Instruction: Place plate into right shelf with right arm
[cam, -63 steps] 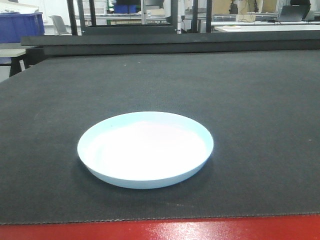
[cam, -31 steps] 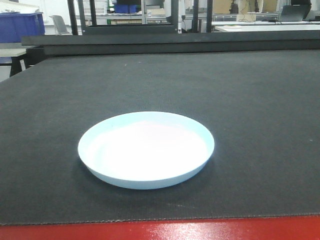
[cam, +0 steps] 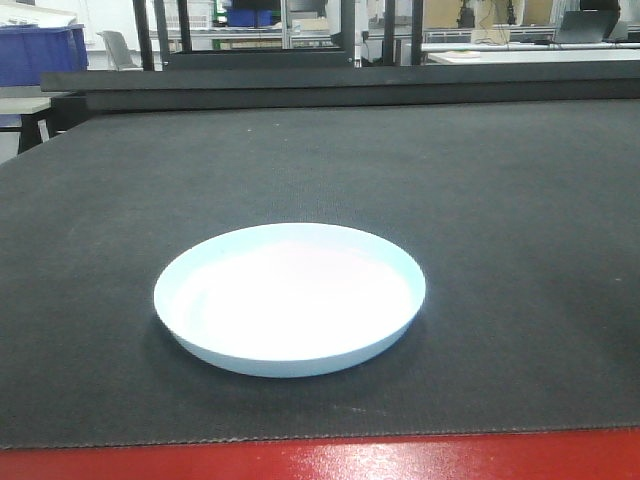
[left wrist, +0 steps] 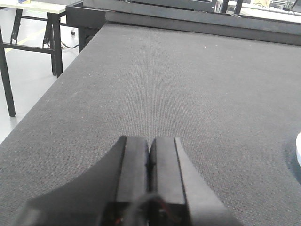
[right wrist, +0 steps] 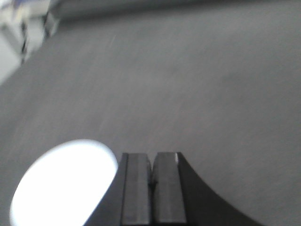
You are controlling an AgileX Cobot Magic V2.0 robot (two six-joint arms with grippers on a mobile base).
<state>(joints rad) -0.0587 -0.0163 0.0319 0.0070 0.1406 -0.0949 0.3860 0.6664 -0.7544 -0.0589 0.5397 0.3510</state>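
Pale blue plate (cam: 290,300) lay flat on the dark surface (cam: 520,180), just left of the right fingers (right wrist: 138,188), which were clenched and empty. Left fingers (left wrist: 136,174) were clenched too. The task looked unstarted; grasping and placing remained.
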